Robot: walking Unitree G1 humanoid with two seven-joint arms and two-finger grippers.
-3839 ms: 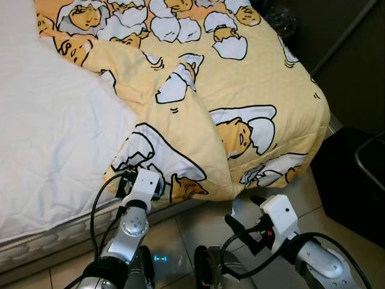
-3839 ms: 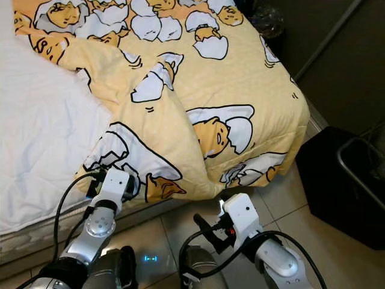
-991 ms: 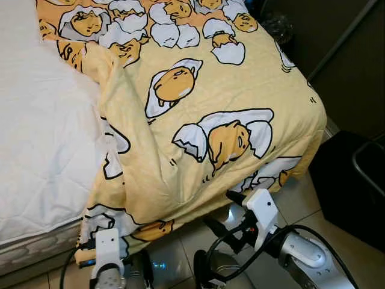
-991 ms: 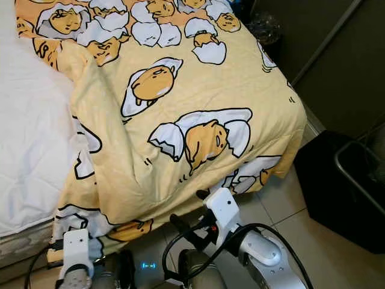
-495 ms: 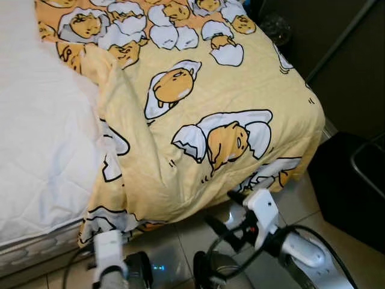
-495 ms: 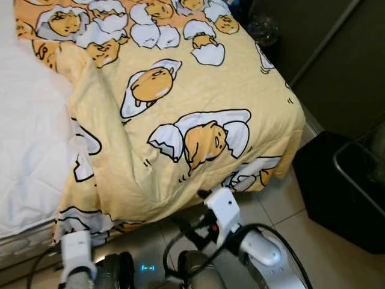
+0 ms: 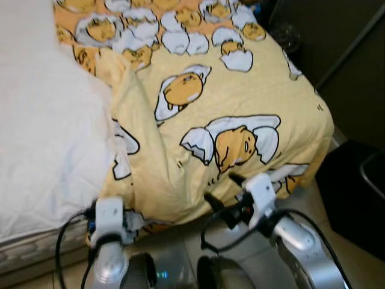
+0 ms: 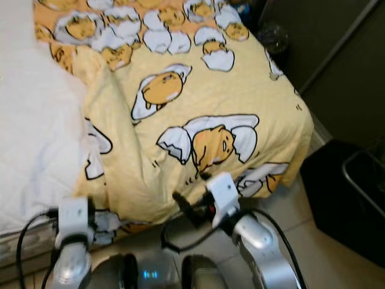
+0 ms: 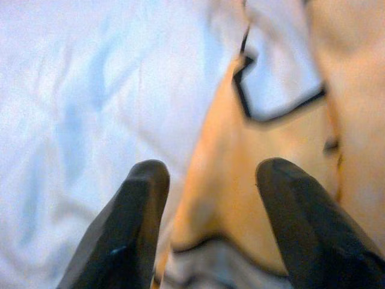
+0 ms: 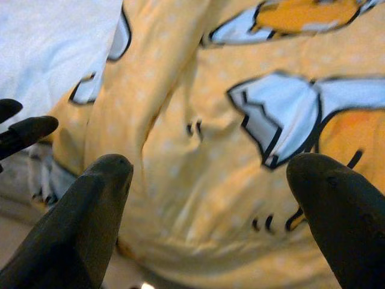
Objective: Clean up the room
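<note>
A yellow blanket (image 7: 240,102) printed with egg cartoons covers the right part of the bed and hangs over its foot edge. A bare white sheet (image 7: 42,138) lies to its left. My left gripper (image 9: 207,174) is open at the blanket's lower left corner, where yellow cloth meets the sheet; its white wrist block (image 7: 109,215) stands at the bed's edge. My right gripper (image 7: 222,191) is open, wide apart, just in front of the hanging blanket fold (image 10: 198,132). Nothing is held.
A black bin (image 7: 355,192) stands on the tiled floor (image 7: 313,198) to the right of the bed's corner. A dark wall (image 7: 343,54) runs behind it. The mattress side (image 7: 36,256) shows at lower left.
The fold seen 3.8 s ago now lies spread toward the foot edge. Over the last second both grippers have risen closer to the blanket's hanging edge; the camera has shifted a little.
</note>
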